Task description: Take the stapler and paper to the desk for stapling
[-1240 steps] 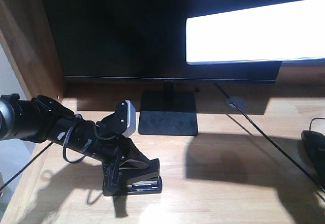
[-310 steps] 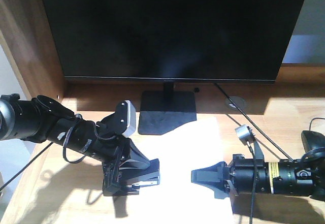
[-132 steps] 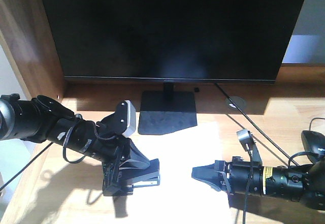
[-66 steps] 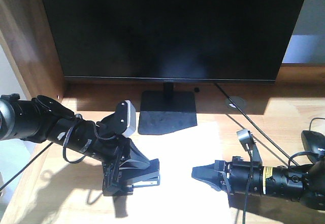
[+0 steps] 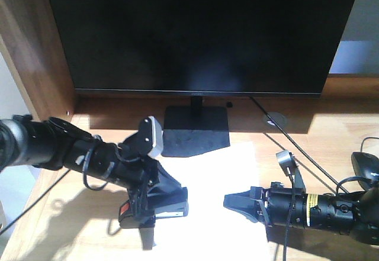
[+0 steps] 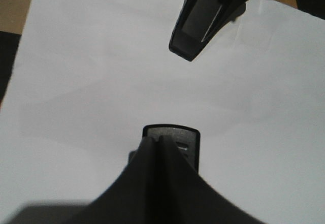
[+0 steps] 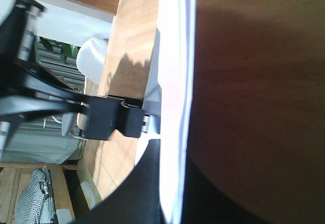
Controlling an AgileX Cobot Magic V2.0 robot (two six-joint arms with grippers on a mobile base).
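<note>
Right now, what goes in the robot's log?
left hand: on stapler | right hand: holding paper | desk: paper held above

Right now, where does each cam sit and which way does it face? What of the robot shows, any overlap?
Front view: above, facing the monitor and desk; shows both arms, left gripper on the stapler.
Left wrist: looks along shut fingers at the paper, right gripper opposite.
Right wrist: looks along its fingers, pinching the paper's edge; stapler beyond.
Shared: paper and stapler in all three.
</note>
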